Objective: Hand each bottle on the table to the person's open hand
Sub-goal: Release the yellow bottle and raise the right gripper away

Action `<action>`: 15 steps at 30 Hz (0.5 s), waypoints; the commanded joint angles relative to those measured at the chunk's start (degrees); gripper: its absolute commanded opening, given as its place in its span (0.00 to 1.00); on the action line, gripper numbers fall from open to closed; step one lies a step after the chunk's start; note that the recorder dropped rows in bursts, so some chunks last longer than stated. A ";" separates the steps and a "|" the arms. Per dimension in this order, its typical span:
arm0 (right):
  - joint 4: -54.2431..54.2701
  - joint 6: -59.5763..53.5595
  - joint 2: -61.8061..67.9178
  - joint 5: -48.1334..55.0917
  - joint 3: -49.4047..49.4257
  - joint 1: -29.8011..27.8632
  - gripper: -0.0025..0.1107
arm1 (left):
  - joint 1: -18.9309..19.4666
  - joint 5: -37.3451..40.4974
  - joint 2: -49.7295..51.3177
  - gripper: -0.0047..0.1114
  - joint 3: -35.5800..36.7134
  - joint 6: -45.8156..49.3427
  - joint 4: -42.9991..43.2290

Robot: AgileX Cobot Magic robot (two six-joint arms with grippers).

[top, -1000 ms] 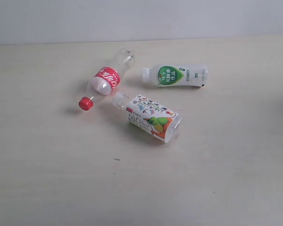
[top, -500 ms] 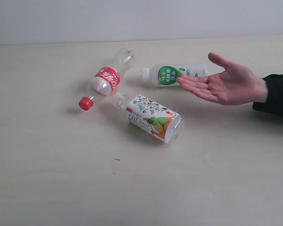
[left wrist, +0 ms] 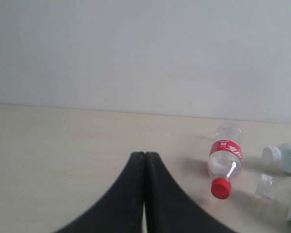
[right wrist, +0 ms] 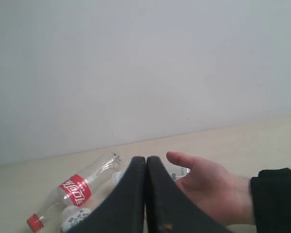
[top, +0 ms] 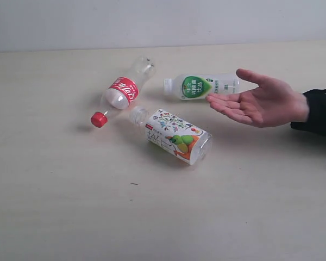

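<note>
Three bottles lie sideways on the table: red-labelled bottle, green-labelled bottle, illustrated bottle. They are probably light, smooth and roll-prone, so grip across the mid-body. The person's hand is spread, palm up; left gripper and right gripper are pressed together, empty.

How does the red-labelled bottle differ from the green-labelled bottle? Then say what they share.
The red-labelled bottle is clear; the green-labelled bottle is white. The red-labelled bottle's cap is red; the green-labelled bottle's is white. Both lie on their sides on the table.

Fingers pressed together; red-capped clear bottle lying on table.
</note>
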 commanded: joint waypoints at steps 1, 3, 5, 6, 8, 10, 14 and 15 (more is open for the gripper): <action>0.07 3.17 -0.09 -4.37 0.30 -0.23 0.02 | 0.00 -0.08 -0.49 0.04 0.03 -0.11 -0.03; 0.07 3.17 0.01 -5.69 0.30 -0.23 0.02 | 0.00 -0.08 -0.49 0.04 0.03 -0.11 -0.03; 0.07 2.81 0.73 -6.42 0.30 -0.23 0.02 | 0.00 -0.08 -0.49 0.04 0.03 -0.11 -0.03; 0.20 2.58 1.53 -7.34 0.22 -0.23 0.02 | 0.00 -0.08 -0.49 0.04 0.03 -0.11 -0.03; 0.20 2.58 3.70 -8.42 -0.75 -0.23 0.02 | 0.00 -0.08 -0.49 0.04 0.03 -0.11 -0.03; 0.20 1.46 7.30 -8.52 -3.31 -0.23 0.02 | 0.00 -0.08 -0.49 0.04 0.03 -0.11 -0.03; -0.20 1.08 16.73 -8.64 -10.43 -0.23 0.02 | 0.00 -0.08 -0.49 0.04 0.03 -0.11 -0.03; -0.22 0.36 19.48 -8.19 -12.63 -0.23 0.02 | 0.00 -0.08 -0.49 0.04 0.03 -0.11 -0.03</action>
